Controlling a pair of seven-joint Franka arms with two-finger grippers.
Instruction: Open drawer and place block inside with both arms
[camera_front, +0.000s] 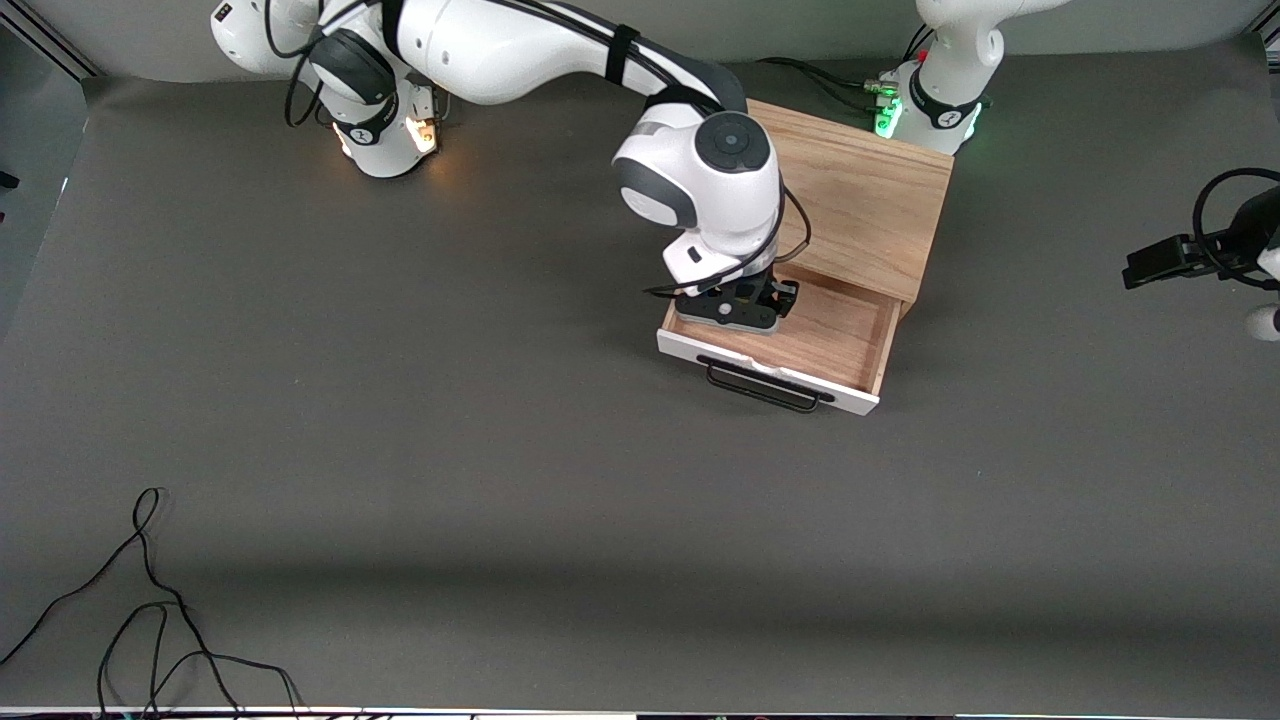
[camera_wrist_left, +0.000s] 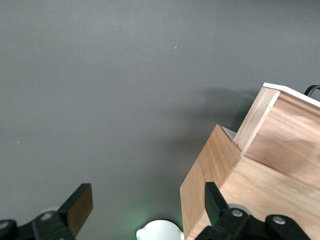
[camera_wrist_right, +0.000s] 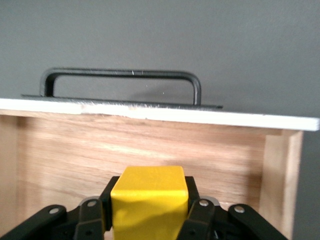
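Note:
The drawer (camera_front: 835, 335) stands pulled out of the oak box (camera_front: 860, 195), white front panel and black bar handle (camera_front: 765, 385) toward the front camera. My right gripper (camera_front: 740, 303) reaches down into the drawer, shut on the yellow block (camera_wrist_right: 149, 197). The right wrist view shows the block between the fingers (camera_wrist_right: 191, 192), over the drawer floor (camera_wrist_right: 125, 145), with the handle (camera_wrist_right: 120, 75) past the panel. The block is hidden in the front view. My left gripper (camera_front: 1165, 260) waits open and empty in the air at the left arm's end of the table; its wrist view (camera_wrist_left: 147, 200) shows the box (camera_wrist_left: 210, 170) below.
Loose black cables (camera_front: 150, 620) lie near the front edge at the right arm's end. The right arm's base (camera_front: 385, 130) and the green-lit left arm's base (camera_front: 925, 105) stand along the back. The box sits close to the left arm's base.

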